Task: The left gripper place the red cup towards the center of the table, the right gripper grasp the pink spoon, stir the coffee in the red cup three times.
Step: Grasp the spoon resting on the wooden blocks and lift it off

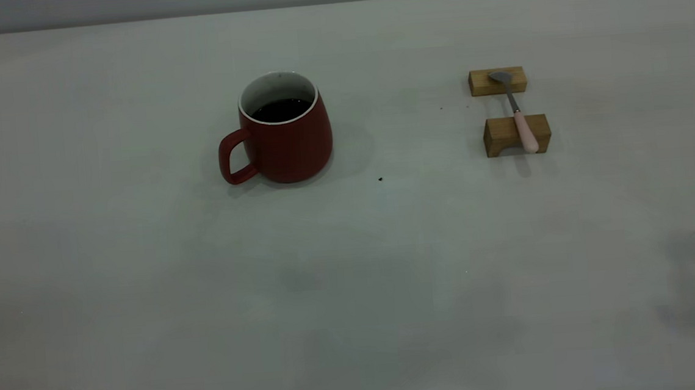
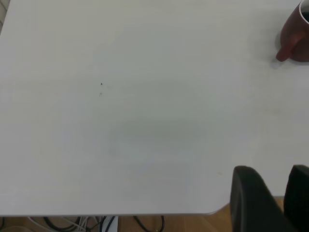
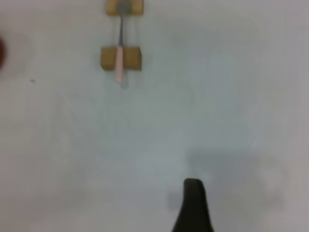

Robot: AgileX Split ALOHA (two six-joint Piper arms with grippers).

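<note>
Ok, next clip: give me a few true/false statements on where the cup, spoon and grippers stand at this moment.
1. The pink spoon lies across two wooden blocks. True.
2. The red cup is empty. False: dark coffee fills it partway.
3. The cup's handle points toward the spoon. False: it points away, to the exterior view's left.
4. Neither gripper touches the cup or spoon. True: both sit far back in their wrist views.
5. The cup lies tipped over. False: it stands upright on the table.

Two tan wooden blocks sat well apart from my side of the worktop, toward its right edge: the far block (image 1: 497, 81) lay flat, the near block (image 1: 516, 135) was notched underneath. A dark speck (image 1: 380, 179) lay nearer the middle. Cables (image 2: 87, 223) hung below one worktop edge.
</note>
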